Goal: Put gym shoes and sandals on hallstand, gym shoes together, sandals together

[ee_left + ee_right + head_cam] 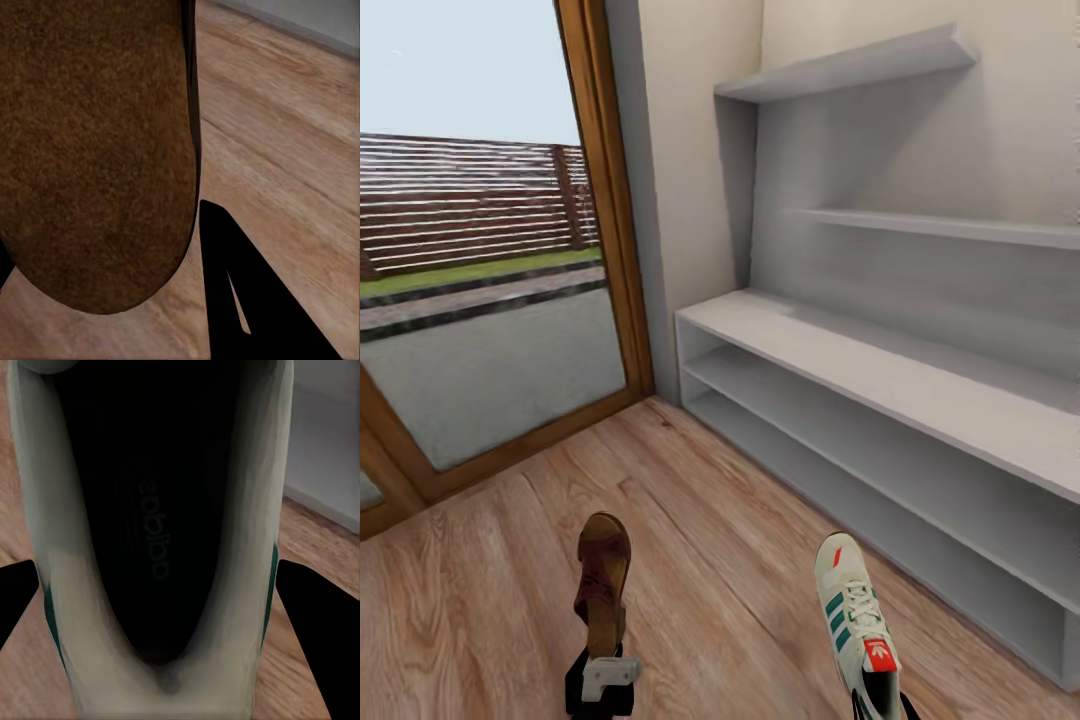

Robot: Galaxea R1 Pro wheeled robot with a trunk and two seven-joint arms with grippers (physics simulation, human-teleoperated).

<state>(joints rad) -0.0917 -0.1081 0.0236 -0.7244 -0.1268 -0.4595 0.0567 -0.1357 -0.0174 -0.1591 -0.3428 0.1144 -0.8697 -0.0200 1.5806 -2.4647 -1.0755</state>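
Corridor floor (690,520): light wood-grain planks, running bare from the glazed door to the rack's base, with open room between the two held shoes and ahead of them.

Hallstand (920,375): pale grey, matte, square-edged. It stands against the wall at the right of the head view. Its flat top and two open shelves beneath are unoccupied, and two staggered wall shelves sit above. Its front edge runs diagonally, meeting the floor close to the sneaker's toe side.

Glazed door (480,300): brown wooden frame, at the left, showing a slatted fence and paving outside.

Gym shoe (853,620): white lace-up, green side stripes, red tongue patch. It is raised off the floor at the lower right, toe pointing toward the rack. The right gripper (180,607) clamps its heel end; dark fingers (319,622) flank the shoe's walls in the right wrist view, dark insole visible between.

Sandal (602,580): reddish-brown leather, rounded, grainy footbed. It is raised at the lower left, well apart from the sneaker. The left gripper (602,680) is closed on its heel end.
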